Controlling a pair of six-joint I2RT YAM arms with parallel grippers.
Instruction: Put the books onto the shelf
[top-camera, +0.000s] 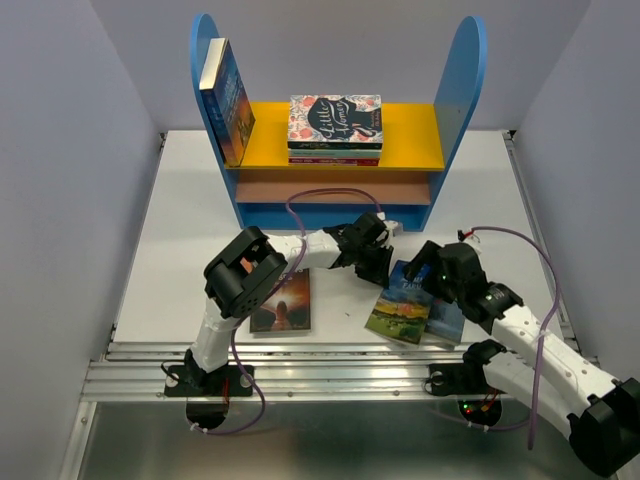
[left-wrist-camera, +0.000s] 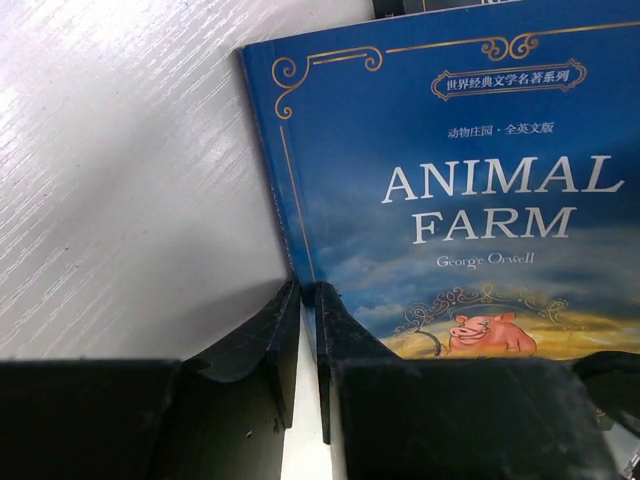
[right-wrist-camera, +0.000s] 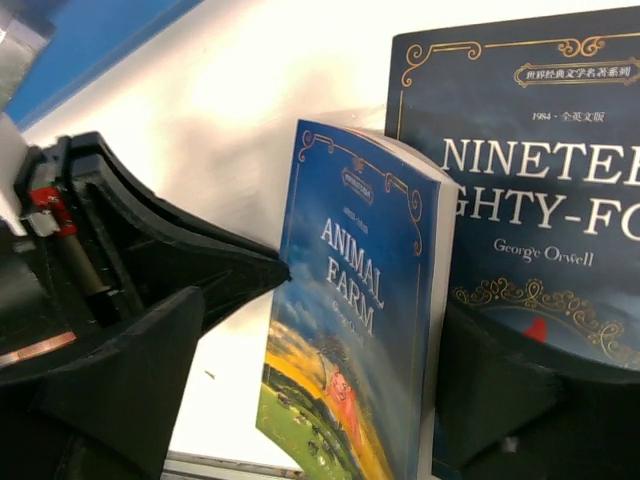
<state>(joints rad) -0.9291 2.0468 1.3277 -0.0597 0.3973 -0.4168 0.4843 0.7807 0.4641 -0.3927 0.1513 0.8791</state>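
The blue paperback in the left wrist view reads "ANIMAL FARM" in large white capitals with "George Orwell" beneath, under a gold banner "世界经典文学名著系列" and the line "动物庄园·全英文版". In the right wrist view the dark paperback behind it shows "NINETE…" over "…GHTY-FO…", "George Orwell", the same banner and "1984·全英文版". The floral book on the yellow board bears "Little Women" in white script.

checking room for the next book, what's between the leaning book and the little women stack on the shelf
Only bare yellow board, in the top view, between the leaning book and the Little Women stack.
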